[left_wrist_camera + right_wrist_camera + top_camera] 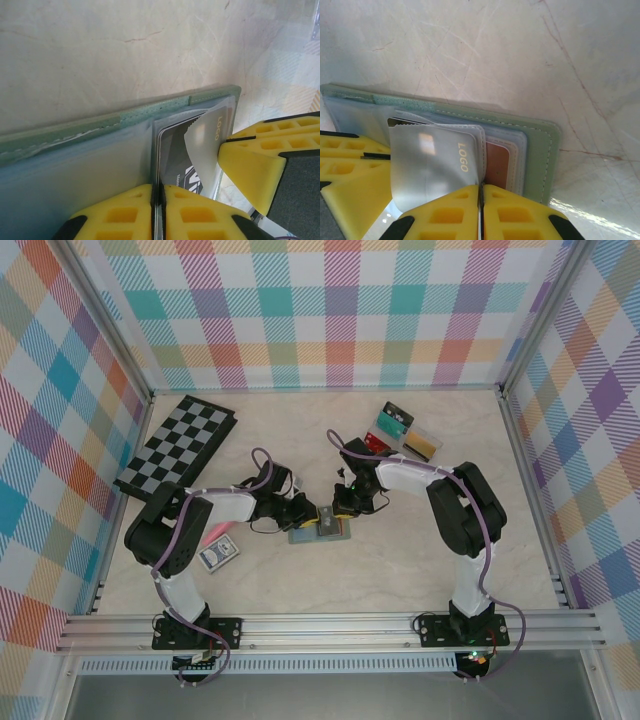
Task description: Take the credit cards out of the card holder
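1. Pinching the free end of the wallet's frosted plastic leaf, the right gripper point(481, 210) has its jaws together on that leaf's edge. The leaf bows upward, which I read as it being held up rather than lying flat.
2. Seen from overhead, the wallet point(320, 532) lies open and flat on the table point(420, 570), mid-table. The left gripper point(298, 517) is at its 10 o'clock and the right gripper at its 1 o'clock.
3. In the left wrist view, the left gripper's jaws are closed with only a thin sliver between them. They seem clamped on the wallet's clear pocket leaf, just beside a dark card point(172, 160). I cannot tell whether that card's edge is also in the pinch. The hold likely anchors the soft wallet so it does not slide with the pull.
4. A red card point(497, 160) sits fully in its pocket, at 3 o'clock from the frosted leaf, so the job looks only partly done.
5. The flexible sleeve could lift along with a card.
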### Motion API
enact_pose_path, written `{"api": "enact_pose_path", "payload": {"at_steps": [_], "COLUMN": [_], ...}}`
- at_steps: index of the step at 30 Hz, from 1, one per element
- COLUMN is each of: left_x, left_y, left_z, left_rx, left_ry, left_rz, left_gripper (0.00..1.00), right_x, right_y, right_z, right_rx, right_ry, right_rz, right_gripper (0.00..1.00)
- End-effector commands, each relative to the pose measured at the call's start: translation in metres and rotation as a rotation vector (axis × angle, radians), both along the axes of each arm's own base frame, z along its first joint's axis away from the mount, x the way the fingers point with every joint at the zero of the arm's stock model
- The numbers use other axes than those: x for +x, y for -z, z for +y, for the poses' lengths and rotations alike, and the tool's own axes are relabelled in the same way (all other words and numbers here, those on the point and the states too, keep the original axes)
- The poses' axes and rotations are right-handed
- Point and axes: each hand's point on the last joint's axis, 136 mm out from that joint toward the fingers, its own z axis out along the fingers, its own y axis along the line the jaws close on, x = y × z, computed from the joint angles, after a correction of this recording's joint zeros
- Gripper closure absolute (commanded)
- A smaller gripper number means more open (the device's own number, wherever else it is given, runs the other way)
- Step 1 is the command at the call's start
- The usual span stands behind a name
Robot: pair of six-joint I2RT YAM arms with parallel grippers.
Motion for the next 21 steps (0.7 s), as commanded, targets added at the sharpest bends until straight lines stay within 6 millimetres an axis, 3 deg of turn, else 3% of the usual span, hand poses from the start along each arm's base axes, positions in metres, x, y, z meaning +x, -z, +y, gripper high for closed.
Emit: {"api": "enact_pose_path", "payload": {"at_steps": [1,9,16,21], "left_x": [0.002,0.002,0.002,0.004], "left_y": [-0.003,-0.016,-0.018,-0.026], "left_z": [-0.001,0.001,-0.003,-0.009], "left_rx": [-0.014,-0.014,-0.038,-0.094], "left_ry": [0.003,0.015,0.022,0.029], "left_rz": [0.002,-0.038,-0.039,-0.054], "left_gripper": [0.91,1.00,1.00,0.91], "right_x": [-0.013,-0.013,-0.013,-0.013], "right_y": [0.019,0.019,0.018,0.018], "right_z": [-0.007,-0.007,-0.006,-0.006], "right_rx": [-0.057,-0.057,-0.047,-0.047], "right_ry": [-0.009,-0.010,-0.011,-0.011], "right_rz": [0.051,0.051,0.051,0.055], "right_gripper": [0.91,0.91,0.91,0.91]}}
